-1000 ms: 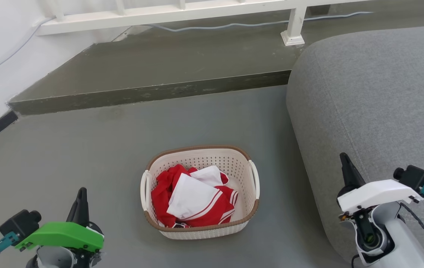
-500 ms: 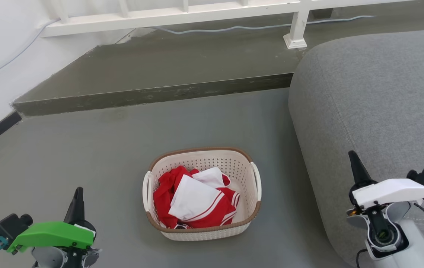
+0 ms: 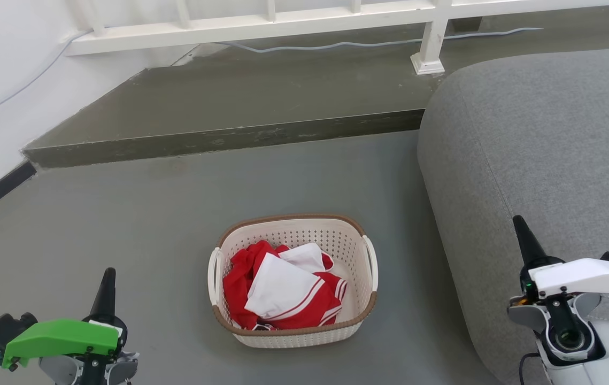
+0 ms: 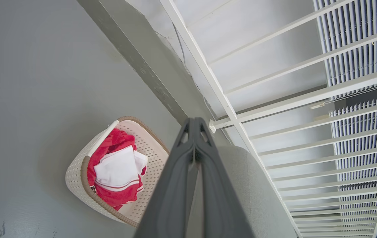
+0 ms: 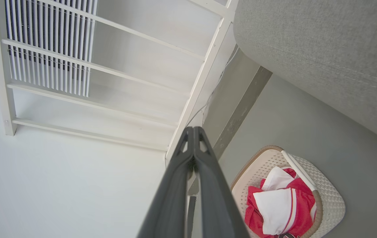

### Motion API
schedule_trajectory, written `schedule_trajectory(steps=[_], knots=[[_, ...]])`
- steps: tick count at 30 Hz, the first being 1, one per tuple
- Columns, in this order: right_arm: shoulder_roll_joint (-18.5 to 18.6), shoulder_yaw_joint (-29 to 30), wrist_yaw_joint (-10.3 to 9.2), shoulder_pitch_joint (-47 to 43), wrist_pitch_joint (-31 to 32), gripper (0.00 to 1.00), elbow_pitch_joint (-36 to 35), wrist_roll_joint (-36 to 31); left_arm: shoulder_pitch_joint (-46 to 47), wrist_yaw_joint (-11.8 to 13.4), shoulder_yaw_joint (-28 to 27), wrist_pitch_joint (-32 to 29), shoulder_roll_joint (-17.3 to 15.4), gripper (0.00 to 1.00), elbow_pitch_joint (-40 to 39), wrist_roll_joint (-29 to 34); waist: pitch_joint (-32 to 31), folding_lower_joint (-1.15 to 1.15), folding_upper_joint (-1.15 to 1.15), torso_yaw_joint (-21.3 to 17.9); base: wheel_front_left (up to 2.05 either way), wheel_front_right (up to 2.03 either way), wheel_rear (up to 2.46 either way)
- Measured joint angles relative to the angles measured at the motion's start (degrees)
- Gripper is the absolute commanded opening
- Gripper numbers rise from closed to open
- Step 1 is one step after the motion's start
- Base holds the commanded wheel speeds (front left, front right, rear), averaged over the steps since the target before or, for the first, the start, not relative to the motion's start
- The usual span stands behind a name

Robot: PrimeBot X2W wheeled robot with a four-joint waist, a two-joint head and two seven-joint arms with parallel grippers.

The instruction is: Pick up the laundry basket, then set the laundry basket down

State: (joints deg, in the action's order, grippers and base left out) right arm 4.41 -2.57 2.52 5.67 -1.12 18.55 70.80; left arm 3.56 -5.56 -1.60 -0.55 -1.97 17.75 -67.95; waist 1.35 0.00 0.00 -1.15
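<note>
The laundry basket (image 3: 296,338) sits on the grey floor (image 3: 122,224), squarely between the two arms, with red and white clothes (image 3: 283,291) heaped inside. The left gripper (image 3: 107,275) hovers low on the left, well apart from the basket. The right gripper (image 3: 519,223) hangs on the far side in front of the grey sofa (image 3: 539,160), also well clear. Nothing is touching the basket.

The head view gives the layout: a raised step (image 3: 229,101) behind, a white railing (image 3: 261,24), and a cable (image 3: 368,44) trailing along the step. The left wrist view settles the grip. That gripper's fingers (image 4: 178,185) are pressed together and empty, with the basket off to their left. It's the same in the right wrist view: fingers (image 5: 175,198) meet at the tips and hold nothing, with the basket at lower right. Both wrist views bring in slatted blinds (image 4: 357,33) behind the railing.
</note>
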Motion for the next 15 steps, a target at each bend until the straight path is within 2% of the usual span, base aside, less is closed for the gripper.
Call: schedule_trajectory(steps=[15], knots=[[-0.67, 4.15, 2.04, -0.14, 2.96, 0.00, -0.88, 10.00, 0.01, -0.51, -1.65, -2.96, 0.01, 0.00, -0.63, -10.62, -0.56, 0.00, 0.00, 0.53, 0.00, 0.00, 0.00]])
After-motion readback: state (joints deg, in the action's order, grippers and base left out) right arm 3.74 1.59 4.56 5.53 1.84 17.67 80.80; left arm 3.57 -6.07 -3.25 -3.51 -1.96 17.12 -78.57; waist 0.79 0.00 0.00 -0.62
